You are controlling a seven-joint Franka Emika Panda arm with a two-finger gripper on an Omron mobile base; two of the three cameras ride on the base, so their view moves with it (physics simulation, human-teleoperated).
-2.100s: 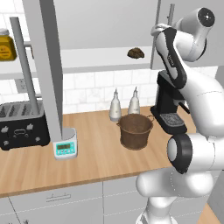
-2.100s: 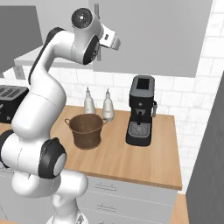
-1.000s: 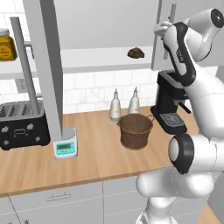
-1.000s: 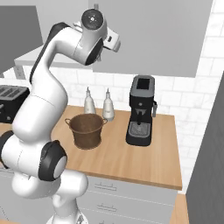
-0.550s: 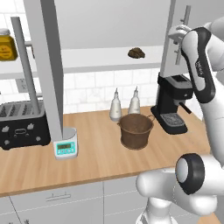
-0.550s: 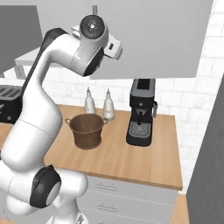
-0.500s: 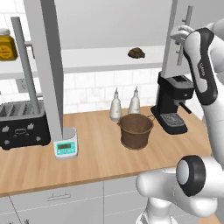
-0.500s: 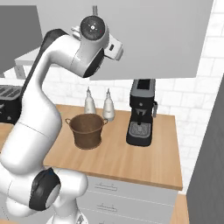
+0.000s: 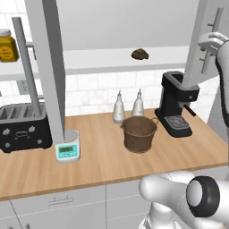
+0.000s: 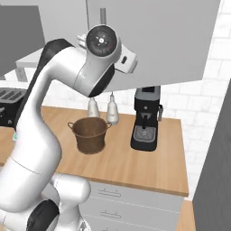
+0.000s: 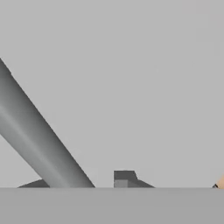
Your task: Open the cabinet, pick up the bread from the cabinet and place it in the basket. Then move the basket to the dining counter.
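The cabinet's right door [image 9: 199, 49] stands swung wide, and the left door [image 9: 49, 67] is also swung out. My gripper [image 9: 210, 41] is at the right door's silver bar handle [image 9: 215, 24]. In the hand view the handle [image 11: 41, 138] runs slantwise between the fingertips [image 11: 124, 176] of my gripper [image 11: 78, 181], with a gap on one side, so the jaws stand loosely open around it. The bread [image 9: 140, 54] lies on the pale shelf [image 9: 103, 60]. Below it, the brown basket [image 9: 139, 133] [image 10: 91, 134] stands empty on the wood worktop [image 9: 98, 165].
A black coffee machine [image 9: 176, 103] [image 10: 146, 119] stands right of the basket, two pale bottles [image 9: 127, 106] behind it. A toaster [image 9: 22, 127] and a small scale [image 9: 68, 151] sit at the left. A yellow jar [image 9: 8, 47] is on the left shelf.
The right cabinet door has swung further open, and my hand has moved right with its handle. The jaws have loosened around the bar.
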